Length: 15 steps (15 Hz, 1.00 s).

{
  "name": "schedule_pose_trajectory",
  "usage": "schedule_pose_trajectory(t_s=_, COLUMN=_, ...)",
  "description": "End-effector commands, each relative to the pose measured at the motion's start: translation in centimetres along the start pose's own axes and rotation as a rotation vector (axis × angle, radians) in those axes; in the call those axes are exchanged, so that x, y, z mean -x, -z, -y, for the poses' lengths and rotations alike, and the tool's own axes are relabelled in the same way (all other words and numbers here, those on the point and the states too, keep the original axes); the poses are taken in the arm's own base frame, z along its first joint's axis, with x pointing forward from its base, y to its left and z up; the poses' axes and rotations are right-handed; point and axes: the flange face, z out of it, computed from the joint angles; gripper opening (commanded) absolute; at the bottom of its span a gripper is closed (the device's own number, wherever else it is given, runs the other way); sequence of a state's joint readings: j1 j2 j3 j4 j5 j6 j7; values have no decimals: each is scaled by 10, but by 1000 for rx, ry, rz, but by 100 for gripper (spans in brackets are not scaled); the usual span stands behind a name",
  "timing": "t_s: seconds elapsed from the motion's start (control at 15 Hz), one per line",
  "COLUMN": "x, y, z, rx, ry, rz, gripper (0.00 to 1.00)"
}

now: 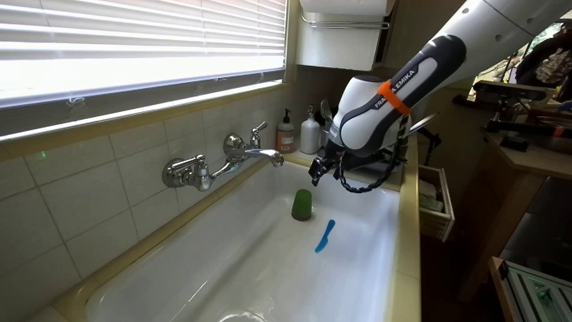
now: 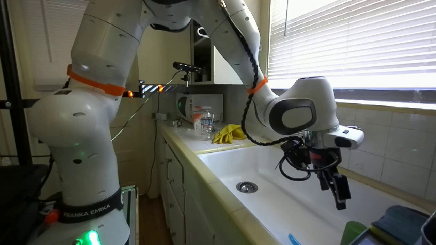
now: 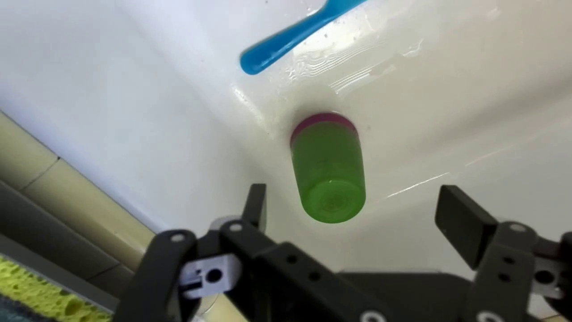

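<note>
My gripper is open and empty above the far end of the white sink. Its fingers also show in both exterior views. A green cup with a purple rim stands bottom-up in the sink, below and between the fingertips, touched by neither. It shows in both exterior views, partly cut off in one. A blue plastic knife lies flat on the sink floor beside the cup. It shows whole in an exterior view; only its end shows in an exterior view.
A chrome wall faucet reaches over the sink. Soap bottles stand at the back corner. Sponges sit on the sink's end ledge. Yellow gloves and a water bottle are on the counter. A drawer is open.
</note>
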State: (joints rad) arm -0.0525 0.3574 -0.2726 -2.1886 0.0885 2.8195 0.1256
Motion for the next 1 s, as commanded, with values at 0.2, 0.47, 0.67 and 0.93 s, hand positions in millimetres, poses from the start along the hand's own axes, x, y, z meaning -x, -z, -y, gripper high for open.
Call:
schedule_pose_trajectory(t_s=0.2, x=16, y=40, z=-9, rx=8, ry=62, rz=-8, gripper=100)
schedule_pose_trajectory(t_s=0.47, x=23, y=64, z=-11, rx=7, ry=71, rz=-46, gripper=100)
schedule_pose_trajectory(t_s=0.67, x=29, y=85, z=-12, rx=-8, ry=107, rz=-72, gripper=100)
schedule_pose_trajectory(t_s=0.93, x=20, y=89, z=-10, rx=-15, ry=104, rz=-96, gripper=100)
